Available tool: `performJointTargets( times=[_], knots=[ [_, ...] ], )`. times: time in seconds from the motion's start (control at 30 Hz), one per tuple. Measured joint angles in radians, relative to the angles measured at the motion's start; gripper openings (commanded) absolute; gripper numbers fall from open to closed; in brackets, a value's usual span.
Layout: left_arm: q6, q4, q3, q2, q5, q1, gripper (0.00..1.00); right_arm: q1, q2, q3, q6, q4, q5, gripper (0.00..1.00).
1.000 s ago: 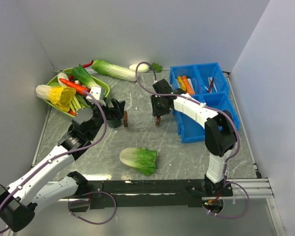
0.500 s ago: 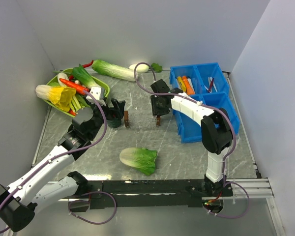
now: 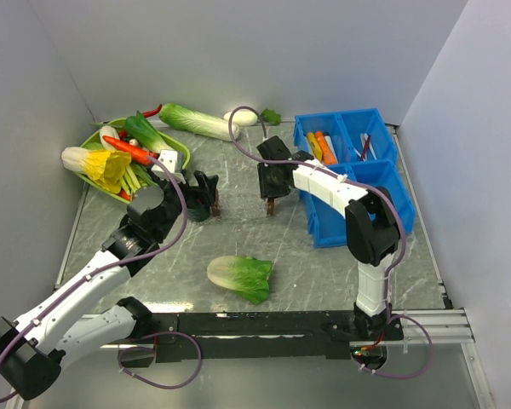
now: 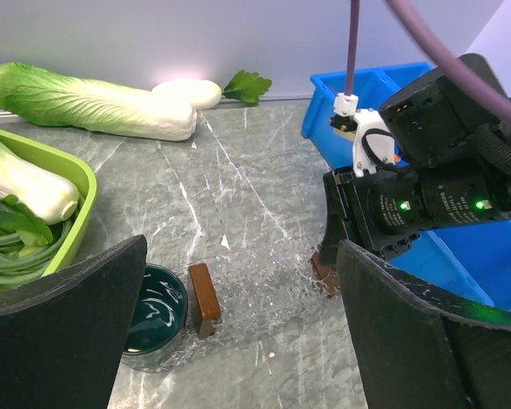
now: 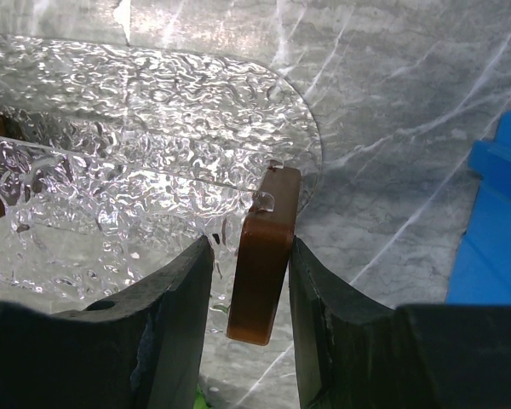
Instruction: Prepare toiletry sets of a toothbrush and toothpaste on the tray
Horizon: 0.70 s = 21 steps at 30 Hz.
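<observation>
Brown plastic stands in the middle of the right wrist view: the right gripper (image 5: 249,251) is half closed on the upright end handle (image 5: 260,281) of the clear, ripple-textured tray (image 5: 153,128), with both fingers pressed against its faces.

Over the last second this gripper (image 3: 271,203) shifts slightly toward the left of the top view while its elbow swings upward, and its grip does not change. I read this as the tray still being nudged into place, so no set has been started.

Nearest the arm bases, a leafy cabbage (image 3: 240,279) lies in the lower centre, well apart from the tray, with bare marble between them. That strip is my open room.

At mid-frame the left gripper (image 3: 206,200) is spread wide and holds nothing. The tray's other handle (image 4: 203,298) lies just ahead of it, and a dark green dish (image 4: 153,311) sits just beside that handle, so a slide further left looks tight.

To the right, the wall of the blue bin (image 3: 358,213) stands close to the held end.

Farther back, the toothpaste (image 3: 322,146) and the toothbrush (image 3: 364,146) are in the bin's rear compartments.

The green basket (image 3: 180,152) crowds the upper left.
</observation>
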Motion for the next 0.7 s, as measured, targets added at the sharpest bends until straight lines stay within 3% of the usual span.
performJointTargets(
  times=[0.7],
  knots=[
    [0.000, -0.002, 0.000, 0.009, 0.004, 0.000, 0.97, 0.006, 0.041, 0.011, 0.017, 0.001, 0.004, 0.00]
  ],
)
